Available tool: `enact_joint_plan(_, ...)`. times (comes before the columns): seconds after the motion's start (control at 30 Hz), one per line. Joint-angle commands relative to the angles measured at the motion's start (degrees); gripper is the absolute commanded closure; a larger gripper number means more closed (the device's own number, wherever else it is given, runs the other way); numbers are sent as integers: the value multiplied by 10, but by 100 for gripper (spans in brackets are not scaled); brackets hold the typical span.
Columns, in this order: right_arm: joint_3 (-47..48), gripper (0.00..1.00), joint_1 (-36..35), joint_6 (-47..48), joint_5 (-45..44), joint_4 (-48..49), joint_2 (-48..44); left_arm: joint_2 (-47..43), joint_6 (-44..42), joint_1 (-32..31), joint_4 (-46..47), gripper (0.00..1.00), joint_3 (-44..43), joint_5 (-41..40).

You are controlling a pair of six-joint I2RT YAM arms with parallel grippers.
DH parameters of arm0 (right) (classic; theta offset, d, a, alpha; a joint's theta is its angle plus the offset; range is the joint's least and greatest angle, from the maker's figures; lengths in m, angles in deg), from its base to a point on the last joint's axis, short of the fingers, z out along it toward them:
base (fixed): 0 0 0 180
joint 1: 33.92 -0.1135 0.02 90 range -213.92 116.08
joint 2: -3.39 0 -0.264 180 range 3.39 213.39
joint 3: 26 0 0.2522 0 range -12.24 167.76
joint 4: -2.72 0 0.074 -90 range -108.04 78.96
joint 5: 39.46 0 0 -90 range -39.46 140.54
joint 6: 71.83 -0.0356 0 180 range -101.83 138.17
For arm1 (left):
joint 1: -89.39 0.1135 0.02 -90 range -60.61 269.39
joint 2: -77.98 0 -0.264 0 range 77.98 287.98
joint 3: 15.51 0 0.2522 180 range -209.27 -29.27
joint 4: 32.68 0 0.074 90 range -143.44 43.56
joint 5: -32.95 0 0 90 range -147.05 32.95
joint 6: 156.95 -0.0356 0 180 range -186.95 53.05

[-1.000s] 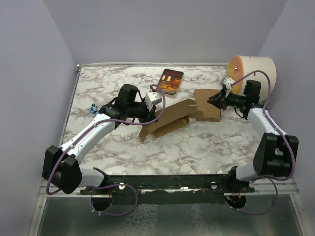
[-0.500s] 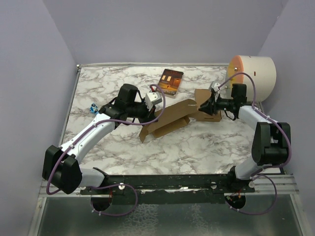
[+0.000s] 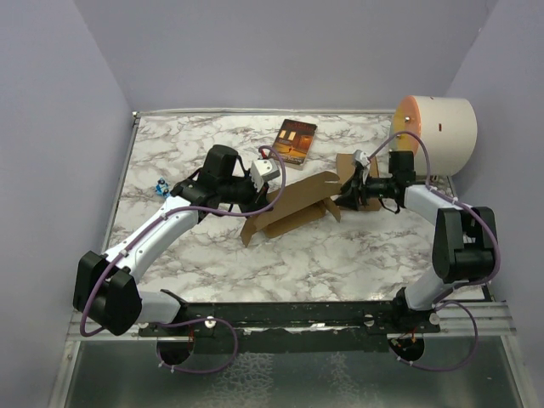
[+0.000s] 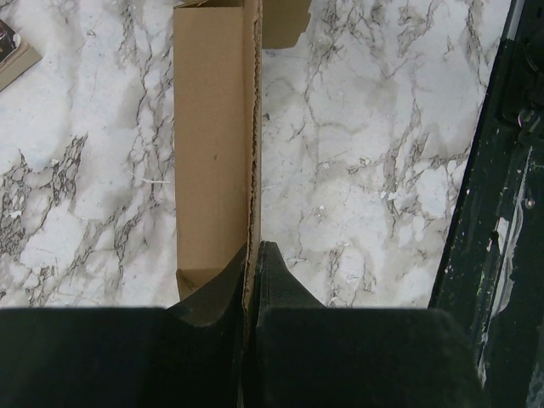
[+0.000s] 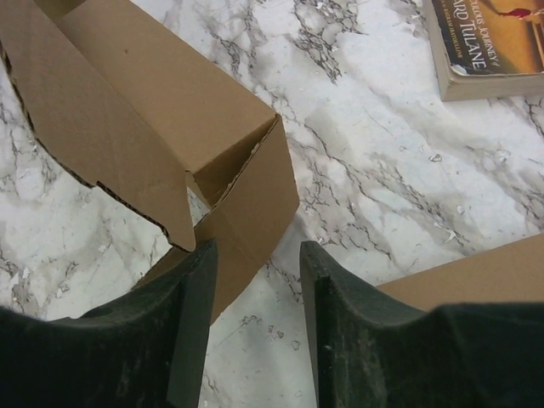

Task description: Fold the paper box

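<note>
- The left fingers are pinched together on a thin upright wall of the paper box.
- The right fingers stand apart, gripping nothing, their tips at the box's end corner.
- The box lies half-folded on the counter, just on the near side of the book.

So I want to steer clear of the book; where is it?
In the top view, the book lies far centre, just beyond the paper box and left of the cylinder.
</note>
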Motion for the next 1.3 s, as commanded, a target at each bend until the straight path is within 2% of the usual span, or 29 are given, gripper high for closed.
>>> enact_joint_plan(0.0,-11,54,-2,-22,30,12,10,-10,-5,1,-8,100,-1,19)
enact_joint_plan(0.4,-44,51,-3,-102,53,97,25,-13,-4,3,-4,100,4,27)
enact_joint_plan(0.63,-47,49,-4,-109,55,104,15,-11,-6,6,-5,100,4,32)
enact_joint_plan(1.0,-71,46,-4,-243,73,188,14,-10,-6,17,-4,100,3,47)
enact_joint_plan(1.27,-103,46,-13,-329,24,267,4,-9,-5,21,-2,100,4,59)
